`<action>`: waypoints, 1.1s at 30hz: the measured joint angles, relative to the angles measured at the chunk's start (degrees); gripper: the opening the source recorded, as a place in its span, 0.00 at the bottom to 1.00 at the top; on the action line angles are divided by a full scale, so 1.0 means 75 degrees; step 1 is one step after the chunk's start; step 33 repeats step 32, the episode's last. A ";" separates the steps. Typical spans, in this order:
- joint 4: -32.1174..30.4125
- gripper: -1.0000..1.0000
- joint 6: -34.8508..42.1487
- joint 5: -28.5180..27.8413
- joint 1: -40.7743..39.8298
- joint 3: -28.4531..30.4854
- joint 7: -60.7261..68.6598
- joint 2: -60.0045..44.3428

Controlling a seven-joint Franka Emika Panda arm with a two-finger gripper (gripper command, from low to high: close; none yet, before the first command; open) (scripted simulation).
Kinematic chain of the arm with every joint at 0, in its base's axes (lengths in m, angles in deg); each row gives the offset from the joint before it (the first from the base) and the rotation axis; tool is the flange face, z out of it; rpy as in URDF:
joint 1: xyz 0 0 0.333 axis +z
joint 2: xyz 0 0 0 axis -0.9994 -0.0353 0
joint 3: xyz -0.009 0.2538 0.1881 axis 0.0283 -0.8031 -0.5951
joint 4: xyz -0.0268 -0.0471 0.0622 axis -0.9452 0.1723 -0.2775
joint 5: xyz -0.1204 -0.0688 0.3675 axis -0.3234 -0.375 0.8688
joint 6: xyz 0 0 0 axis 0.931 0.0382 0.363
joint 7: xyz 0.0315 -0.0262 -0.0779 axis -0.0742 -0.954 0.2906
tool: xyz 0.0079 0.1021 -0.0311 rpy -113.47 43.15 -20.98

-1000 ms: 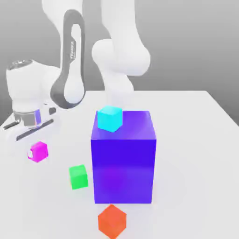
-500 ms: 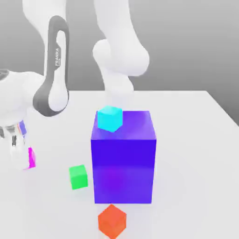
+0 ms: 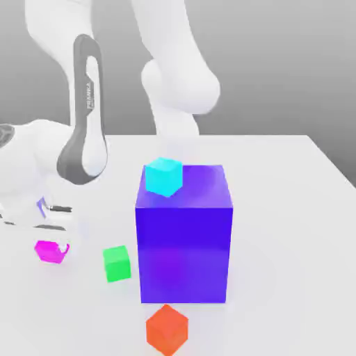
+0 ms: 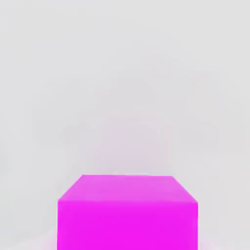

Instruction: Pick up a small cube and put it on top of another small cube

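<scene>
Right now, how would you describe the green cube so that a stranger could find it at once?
Start from the big blue-purple cube in the middle of the white table. Beside its lower edge, on the exterior view's left, sits the small green cube. The magenta cube lies further left; the orange cube lies nearer the camera.

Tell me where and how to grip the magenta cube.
Keep gripping the magenta cube across two opposite flat side faces. It is already held between the gripper's fingers, well apart from the green cube, and the fingers cover both sides.

Green cube (image 3: 117,263) and big blue-purple cube (image 3: 183,233) stand near magenta cube (image 3: 50,250)
</scene>
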 joint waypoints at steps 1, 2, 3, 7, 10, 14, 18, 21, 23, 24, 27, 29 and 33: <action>-0.0049 0.00 -0.0002 0.0009 -0.0061 -0.0133 0.0458 0.0037; -0.0095 0.00 -0.0011 0.0015 -0.0123 -0.0259 0.0912 0.0082; -0.0169 0.00 -0.0023 0.0063 -0.0185 -0.0416 0.1391 0.0147; -0.0601 0.00 -0.0115 0.0532 -0.0491 -0.1260 0.3474 0.0601; -0.0955 0.00 -0.0232 0.1177 -0.0526 -0.1754 0.5225 0.1156; -0.1411 0.00 -0.0421 0.2263 -0.0107 -0.2044 0.7682 0.2139; -0.2101 0.00 -0.0374 0.3743 0.1092 -0.1772 0.9886 0.3461; -0.2543 0.00 -0.0467 0.4202 0.1799 -0.1599 1.0843 0.4146; -0.2589 0.00 -0.0915 0.4105 0.1762 -0.1656 1.0888 0.3802; -0.2593 0.00 -0.1175 0.3993 0.1696 -0.1699 1.0831 0.3553; -0.2585 0.00 -0.2001 0.3245 0.1390 -0.1803 1.0345 0.2699; -0.2570 1.00 -0.2508 0.2211 0.1342 -0.1590 0.9644 0.2130; -0.2570 1.00 -0.2508 0.2211 0.1436 -0.1590 0.9644 0.2130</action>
